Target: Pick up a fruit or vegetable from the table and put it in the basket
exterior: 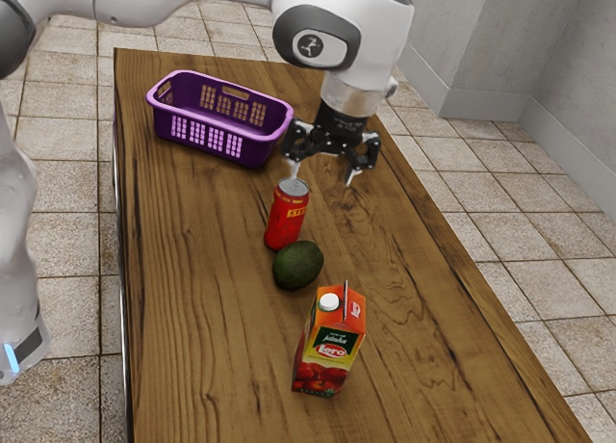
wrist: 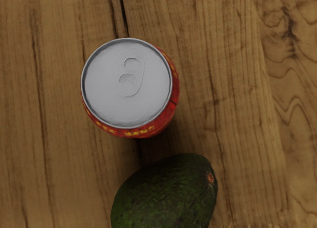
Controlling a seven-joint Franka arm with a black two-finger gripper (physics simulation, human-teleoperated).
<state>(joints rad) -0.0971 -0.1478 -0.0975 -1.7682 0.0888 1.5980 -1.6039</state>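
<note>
When the exterior view was read from left to right, the first item recorded was the white arm [exterior: 19, 202], which stood at that view's left edge and reached across above the wooden table [exterior: 192, 318]. Next came the purple basket [exterior: 207, 144], upright at the table's far end, its walls pierced with rows of small openings.

Then the red can [exterior: 285, 221] was noted, upright, between the basket and the avocado. Its silver lid [wrist: 126, 84] faced the camera in the wrist view, with a curled tab shape on it and yellow lettering on the side below the rim.

The avocado [exterior: 297, 266], the fruit subject to the task, lay on the table outside the basket, dark green and rough-skinned. It was just beside the can; whether the two touched could not be told. The wrist view recorded a small brown stem scar [wrist: 210, 177] at one end of it.

The black gripper [exterior: 321, 173] was found above the table, pointing down near the can's top. Its fingers stood wide apart, with nothing gripped between them.

Last in order was the juice carton [exterior: 329, 351], upright on the table near the avocado, orange and red, with a white cap [exterior: 329, 301] and red fruit printed low on its front.
</note>
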